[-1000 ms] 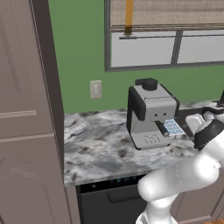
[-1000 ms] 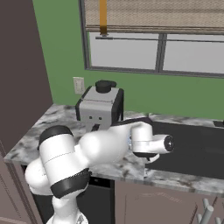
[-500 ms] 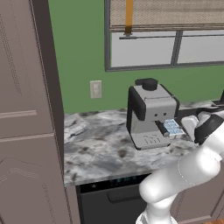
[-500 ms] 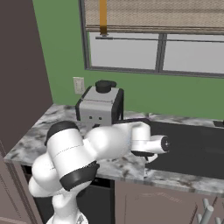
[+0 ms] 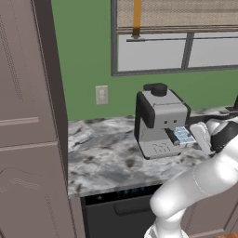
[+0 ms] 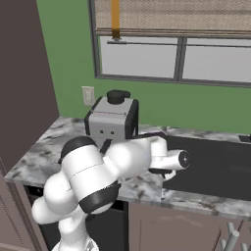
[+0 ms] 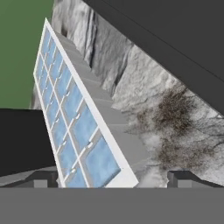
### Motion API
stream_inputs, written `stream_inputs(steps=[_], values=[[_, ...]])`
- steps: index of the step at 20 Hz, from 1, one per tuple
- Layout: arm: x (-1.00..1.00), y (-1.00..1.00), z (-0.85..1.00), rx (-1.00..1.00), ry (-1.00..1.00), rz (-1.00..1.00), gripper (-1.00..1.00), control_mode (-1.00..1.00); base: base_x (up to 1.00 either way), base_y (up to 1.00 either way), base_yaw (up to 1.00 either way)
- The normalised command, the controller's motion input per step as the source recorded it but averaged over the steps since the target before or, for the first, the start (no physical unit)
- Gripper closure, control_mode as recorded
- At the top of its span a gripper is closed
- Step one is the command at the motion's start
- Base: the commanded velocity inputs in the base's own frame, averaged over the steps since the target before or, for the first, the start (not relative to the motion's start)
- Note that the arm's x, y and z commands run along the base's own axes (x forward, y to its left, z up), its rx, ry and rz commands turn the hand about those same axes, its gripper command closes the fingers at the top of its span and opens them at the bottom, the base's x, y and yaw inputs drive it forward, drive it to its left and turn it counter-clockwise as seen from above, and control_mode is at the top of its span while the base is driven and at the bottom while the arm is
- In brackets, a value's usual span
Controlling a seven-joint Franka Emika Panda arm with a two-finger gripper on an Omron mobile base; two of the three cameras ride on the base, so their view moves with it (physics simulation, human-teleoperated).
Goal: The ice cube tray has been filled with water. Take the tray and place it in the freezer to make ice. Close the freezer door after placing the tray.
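Note:
The ice cube tray is a thin white grid whose cells hold pale blue water. It lies on the marble counter and runs up and to the left in the hand view. My gripper is open, its two dark fingertips spread wide on either side of the tray's near end and not touching it. From the left base the tray shows as a small blue patch right of the coffee machine, with my wrist just beside it. The freezer and the freezer door are out of view.
A grey coffee machine stands on the marble counter, close to the tray's left. A dark sink lies to the right. Tall brown cabinets bound the counter's left end. A window runs above the green wall.
My wrist has moved a little left, towards the tray beside the coffee machine, and the elbow has swung to the right. The tray has not moved and the jaws have stayed open.

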Motion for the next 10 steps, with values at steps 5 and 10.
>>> stream_inputs(steps=[5, 10], values=[[0.22, 0.0, -0.21, 0.0, 0.0, 0.0, -1.0, -1.0, 0.0, 0.0, 0.0], [0.09, 0.03, -0.34, 0.0, -0.01, 0.0, -1.0, -1.0, 0.0, 0.0, 0.0]])
